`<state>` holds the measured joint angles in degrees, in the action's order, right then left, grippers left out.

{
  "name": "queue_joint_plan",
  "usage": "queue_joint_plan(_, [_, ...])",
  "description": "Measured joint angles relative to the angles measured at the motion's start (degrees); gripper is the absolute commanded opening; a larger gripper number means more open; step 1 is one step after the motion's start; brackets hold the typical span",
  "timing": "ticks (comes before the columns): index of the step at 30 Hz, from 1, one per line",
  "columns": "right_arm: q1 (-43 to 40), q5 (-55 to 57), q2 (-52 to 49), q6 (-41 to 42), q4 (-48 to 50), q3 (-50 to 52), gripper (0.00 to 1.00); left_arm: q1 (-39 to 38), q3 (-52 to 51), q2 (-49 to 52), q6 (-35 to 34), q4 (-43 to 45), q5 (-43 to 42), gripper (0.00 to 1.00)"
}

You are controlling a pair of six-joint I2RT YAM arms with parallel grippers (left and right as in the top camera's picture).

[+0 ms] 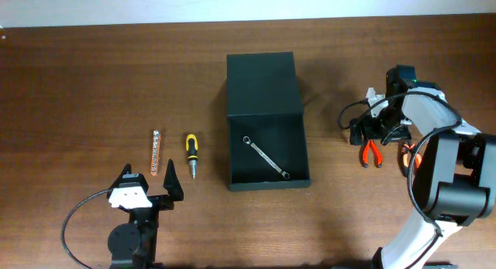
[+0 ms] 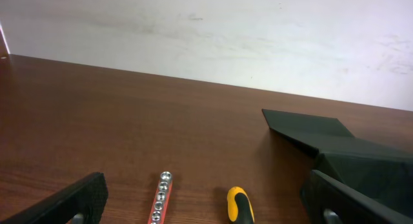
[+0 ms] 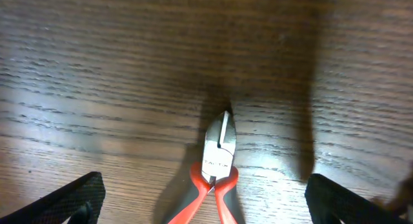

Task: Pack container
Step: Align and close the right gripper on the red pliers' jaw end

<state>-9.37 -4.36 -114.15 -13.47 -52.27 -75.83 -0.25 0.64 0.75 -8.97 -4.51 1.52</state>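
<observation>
Hovering over the pliers (image 1: 371,154) near the right edge of the worktop (image 1: 77,83), the right hand (image 1: 377,132) is released: fingers wide, nothing between them. Right wrist view: pliers (image 3: 216,172) centred between the two fingers, not touched. Pliers' long axis runs near-to-far, head toward the far edge, red handles toward the near edge. The fingers sit either side of that axis, so a straight drop and squeeze across the handles looks like the move.

The container (image 1: 267,149) is mid-worktop, open, with the lid (image 1: 262,83) folded back toward the far edge. It lies to the left of the right hand, clearly apart. A wrench (image 1: 266,157) lies diagonally inside.

The left hand (image 1: 149,180) is near the near-left part of the worktop, also released and empty. A screwdriver (image 1: 191,155) and an orange bit holder (image 1: 155,153) lie just beyond it, side by side, both long axes near-to-far, tip of the screwdriver toward the near edge.

Judgement: the right arm is nearer the pliers, the left nearer the screwdriver and bit holder. One tool packed, four left.
</observation>
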Motion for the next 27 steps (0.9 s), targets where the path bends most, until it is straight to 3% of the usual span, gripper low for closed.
queue_joint_plan(12, [0.0,2.2,-0.5,3.7,0.1,0.0,1.0,0.0,0.0,0.0,0.0,0.0,0.0,0.99])
queue_joint_plan(19, [0.0,2.9,-0.6,4.5,0.1,0.0,0.73,0.0,0.0,0.0,0.0,0.0,0.0,0.99])
queue_joint_plan(25, [0.0,3.0,-0.6,5.1,0.1,0.0,0.72,0.0,0.0,0.0,0.0,0.0,0.0,0.99])
queue_joint_plan(27, [0.0,3.0,-0.6,5.1,0.1,0.0,0.67,0.0,0.0,0.0,0.0,0.0,0.0,0.99])
